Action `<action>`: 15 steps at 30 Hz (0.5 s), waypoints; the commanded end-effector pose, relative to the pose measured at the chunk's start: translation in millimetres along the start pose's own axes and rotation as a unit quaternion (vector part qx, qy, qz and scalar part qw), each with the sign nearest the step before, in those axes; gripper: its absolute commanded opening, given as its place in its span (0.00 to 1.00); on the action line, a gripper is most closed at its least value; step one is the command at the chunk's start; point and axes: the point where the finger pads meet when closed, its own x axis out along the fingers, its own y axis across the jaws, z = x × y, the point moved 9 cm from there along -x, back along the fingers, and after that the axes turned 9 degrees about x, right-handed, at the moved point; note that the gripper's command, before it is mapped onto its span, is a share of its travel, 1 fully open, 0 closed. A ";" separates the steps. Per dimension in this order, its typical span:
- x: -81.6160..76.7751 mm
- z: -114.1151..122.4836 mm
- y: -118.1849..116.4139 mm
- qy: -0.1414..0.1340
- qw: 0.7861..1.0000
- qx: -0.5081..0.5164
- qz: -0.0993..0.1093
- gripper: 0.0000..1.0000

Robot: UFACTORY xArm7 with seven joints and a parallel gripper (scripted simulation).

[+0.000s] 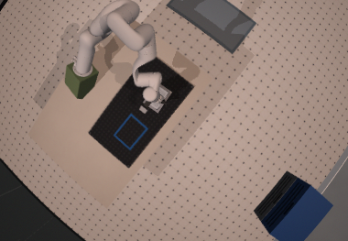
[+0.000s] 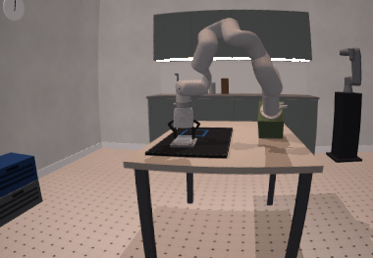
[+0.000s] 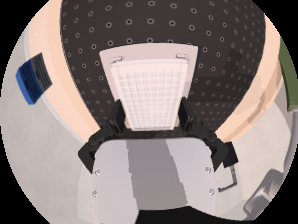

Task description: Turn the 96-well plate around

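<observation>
96-well plate (image 3: 148, 92): white rectangular grid, clamped between black fingers.

The white gridded 96-well plate (image 3: 149, 92) lay in the pale rectangular plate nest (image 3: 109, 56) on the black perforated deck mat (image 1: 176, 85), beside the blue taped bench outline (image 1: 120, 128), between the gripper's (image 3: 150, 117) closed fingers.

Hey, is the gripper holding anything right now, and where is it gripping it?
Yes: the gripper is shut on the 96-well plate, its fingers clamping the plate's two long sides near one end.
</observation>
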 end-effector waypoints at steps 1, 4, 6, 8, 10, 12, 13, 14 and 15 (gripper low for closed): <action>-1.0 -0.5 -1.3 0.000 1.000 0.000 -0.002 0.00; -0.5 -0.5 -1.3 0.000 1.000 0.000 -0.002 0.00; -0.2 -0.5 -1.3 0.000 1.000 0.000 -0.002 0.00; 0.1 -0.5 -1.3 0.000 1.000 0.000 -0.002 0.00; 0.5 -0.5 -1.3 0.000 1.000 0.000 -0.002 0.00; 0.6 -0.5 -1.3 0.000 1.000 0.000 -0.002 0.00; 0.6 -0.5 -1.3 0.000 1.000 0.000 -0.002 0.00; 0.8 -0.5 -1.3 0.000 1.000 0.000 -0.002 0.00; 1.0 -0.5 -1.3 0.000 1.000 0.000 -0.002 0.00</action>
